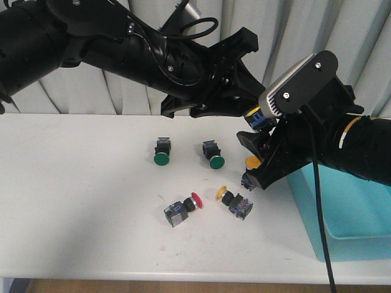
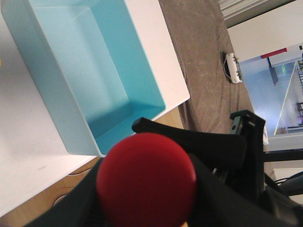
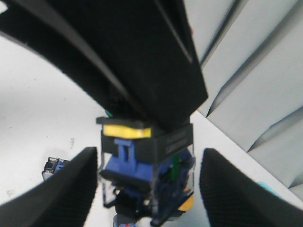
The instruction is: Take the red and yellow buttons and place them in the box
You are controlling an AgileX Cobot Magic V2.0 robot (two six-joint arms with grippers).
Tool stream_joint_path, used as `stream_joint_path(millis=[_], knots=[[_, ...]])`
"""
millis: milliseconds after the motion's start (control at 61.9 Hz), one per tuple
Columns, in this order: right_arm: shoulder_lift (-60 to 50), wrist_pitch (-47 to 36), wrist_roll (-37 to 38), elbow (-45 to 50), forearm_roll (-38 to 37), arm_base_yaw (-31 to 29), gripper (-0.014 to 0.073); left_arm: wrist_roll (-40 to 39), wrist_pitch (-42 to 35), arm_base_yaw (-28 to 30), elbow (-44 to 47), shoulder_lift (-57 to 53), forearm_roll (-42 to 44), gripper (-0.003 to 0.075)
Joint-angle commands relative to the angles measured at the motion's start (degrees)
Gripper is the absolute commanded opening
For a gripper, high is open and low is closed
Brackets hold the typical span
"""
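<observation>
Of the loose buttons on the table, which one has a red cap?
The red button, nearest the table's front edge, left of the yellow button. The two green ones lie farther back.

Black arms, looped cables, grey screwed wrist camera (image 1: 297,85)

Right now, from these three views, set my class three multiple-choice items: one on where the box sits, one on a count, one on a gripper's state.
1. Where on the table is the box?
A. left end
B. right end
C. centre

2. How many green-capped buttons lie on the table?
A. one
B. two
C. four

3. What is the left gripper doing?
A. open, empty
B. shut on a green one
C. shut on a red button

Answers: B, the front view shows it at the right edge. B, a second one lies beside the first. C, the left wrist view shows the red cap clamped.
</observation>
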Motion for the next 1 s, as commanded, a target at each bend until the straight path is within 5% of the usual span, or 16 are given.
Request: stream_joint_path(millis=[0,323,985], knots=[[-1.03,-5.11,-0.08,-1.96,-0.46,-0.1,0.0364,-0.51,-1.13,-0.16,-1.57,-2.77,-3.7,0.0001],[-1.03,-8.51,-0.13,-1.96,-0.46,-0.1,-0.0011,1.71,-0.9,-0.27,-1.57,-2.77,-3.77,0.0004],[-1.03,-8.46,-0.5,-1.96,-0.46,-0.1,-0.0008,12.07,-1.53,-0.56,-1.57,-2.73,-3.73,0.0007]])
